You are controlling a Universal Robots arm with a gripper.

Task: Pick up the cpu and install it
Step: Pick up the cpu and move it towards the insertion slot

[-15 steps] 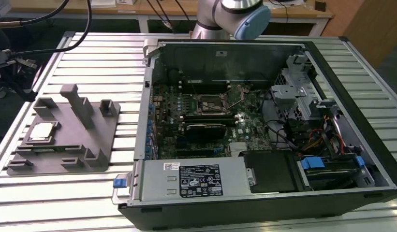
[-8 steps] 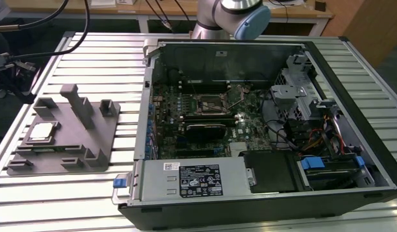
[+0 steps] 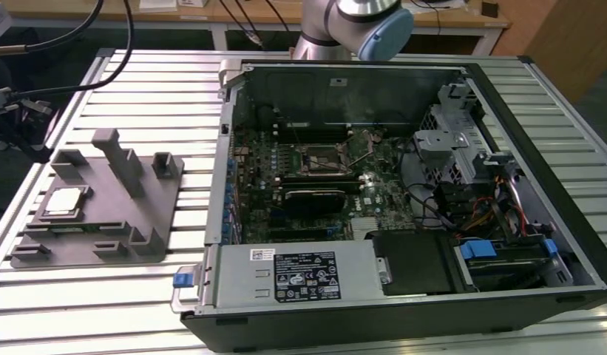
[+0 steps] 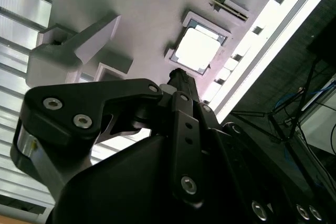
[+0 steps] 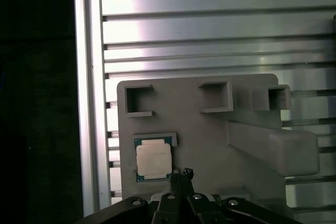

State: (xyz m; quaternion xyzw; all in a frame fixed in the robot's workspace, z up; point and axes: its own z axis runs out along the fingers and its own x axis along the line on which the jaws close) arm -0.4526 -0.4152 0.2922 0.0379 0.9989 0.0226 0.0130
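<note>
The pincer (image 5: 184, 173) hangs well above and to one side of the cpu (image 5: 153, 161), cradled in a grey tray (image 5: 205, 140) for pickup. The pincer is closed.

On the table (image 3: 135, 96), a holder (image 3: 96, 218) lies at the exterior view's left and an open computer case (image 3: 382, 318) lies just beside it at the exterior view's right, with the arm (image 3: 333, 29) standing behind the case. The cpu (image 3: 64, 201) lies in a recess at the holder's left edge, well apart from the socket (image 3: 320, 157) on the board inside the case, and the power supply (image 3: 293, 274) fills the case's near side. In both wrist views the gripper (image 5: 181, 177) is over the holder, near one corner of the cpu.
</note>
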